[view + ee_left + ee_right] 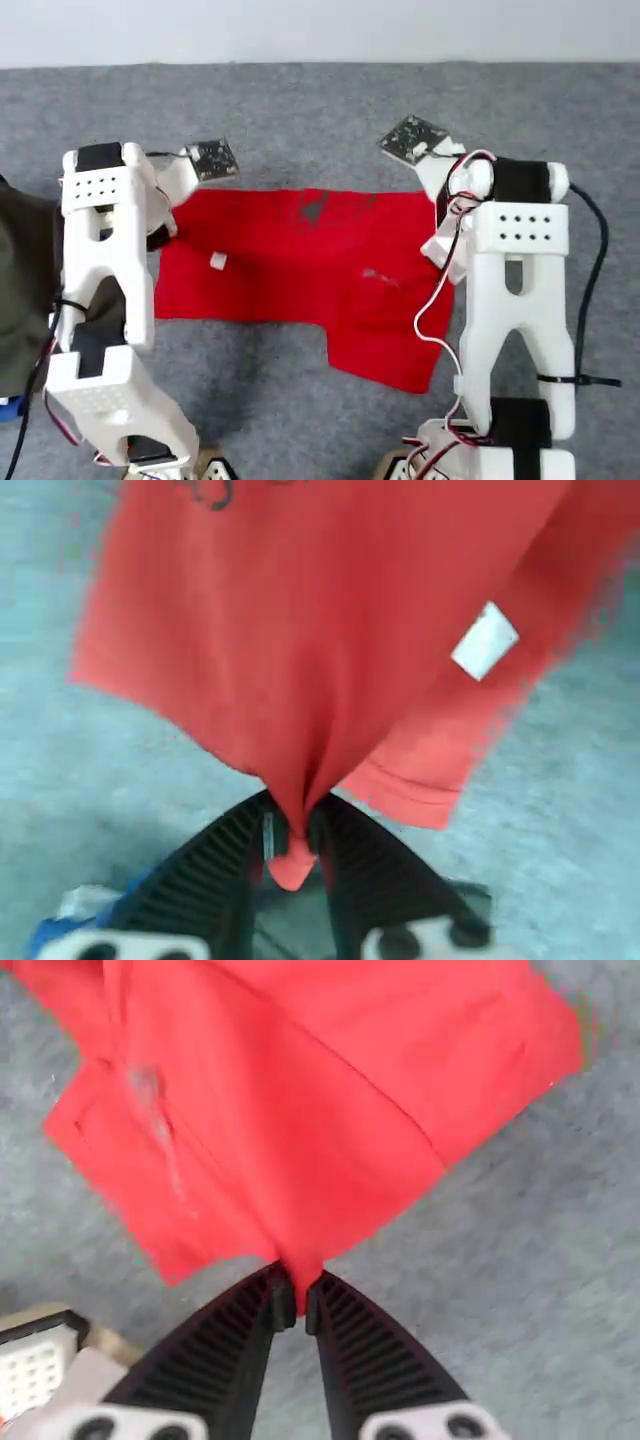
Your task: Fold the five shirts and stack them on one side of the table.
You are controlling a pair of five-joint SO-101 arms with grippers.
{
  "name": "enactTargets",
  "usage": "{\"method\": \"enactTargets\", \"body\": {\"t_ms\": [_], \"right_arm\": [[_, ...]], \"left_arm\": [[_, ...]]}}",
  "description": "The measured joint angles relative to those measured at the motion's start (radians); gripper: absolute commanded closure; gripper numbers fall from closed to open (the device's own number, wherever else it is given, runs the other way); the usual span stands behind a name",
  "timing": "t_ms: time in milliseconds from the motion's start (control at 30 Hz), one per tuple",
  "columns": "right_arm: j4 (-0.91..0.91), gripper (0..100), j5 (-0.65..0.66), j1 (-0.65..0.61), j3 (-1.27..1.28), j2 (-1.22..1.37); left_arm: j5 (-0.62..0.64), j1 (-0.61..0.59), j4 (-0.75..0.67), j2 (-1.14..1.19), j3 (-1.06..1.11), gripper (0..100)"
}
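A red shirt (300,265) lies spread on the grey carpeted table between the two arms, a small white tag (217,261) showing near its left side. My left gripper (293,840) is shut on a pinch of the red shirt (300,660) at its left edge, the white tag (485,640) farther off. At the shirt's right edge, my right gripper (296,1305) is shut on the red shirt (300,1110). In the high view the left arm (105,250) stands over the shirt's left edge and the right arm (510,260) over its right edge.
A dark green garment (22,290) lies at the table's left edge beside the left arm. A pale wall (320,30) runs along the far side. Grey carpet (300,110) lies bare beyond the shirt and in front of it.
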Motion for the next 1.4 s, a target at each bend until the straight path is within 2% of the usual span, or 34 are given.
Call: {"method": "enactTargets", "body": {"t_ms": [333, 567, 633, 733, 800, 867, 1000, 1167, 1233, 1300, 1400], "right_arm": [[0.003, 98.9, -0.018, 0.0, 0.394, -0.207], [0.003, 98.0, -0.02, 0.002, 0.503, -0.264], [0.003, 94.6, -0.02, 0.002, 0.503, -0.265], [0.003, 84.1, -0.02, 0.002, 0.503, -0.265], [0.003, 76.6, -0.02, 0.002, 0.503, -0.265], [0.003, 73.2, -0.018, 0.009, 0.503, -0.265], [0.003, 73.1, -0.018, 0.029, 0.486, -0.265], [-0.002, 73.3, -0.018, 0.034, 0.348, -0.265], [-0.018, 74.9, -0.018, 0.032, 0.307, -0.265], [-0.064, 81.3, -0.032, 0.032, 0.298, -0.265], [-0.115, 95.1, -0.109, 0.034, 0.298, -0.247]], "left_arm": [[-0.017, -0.031, 0.04, 0.078, 0.0, 98], [-0.018, -0.031, 0.084, 0.078, 0.0, 90], [-0.018, -0.031, 0.084, 0.078, 0.0, 86], [0.014, -0.031, 0.104, 0.078, -0.005, 82], [0.058, -0.032, 0.123, 0.078, -0.028, 80], [0.087, -0.038, 0.129, 0.078, -0.04, 80], [0.103, -0.051, 0.129, 0.035, -0.043, 80], [0.114, -0.052, 0.129, -0.1, -0.043, 80], [0.153, -0.052, 0.127, -0.14, -0.043, 81], [0.226, -0.052, 0.08, -0.157, -0.043, 84], [0.358, -0.029, 0.017, -0.161, -0.043, 94]]}}
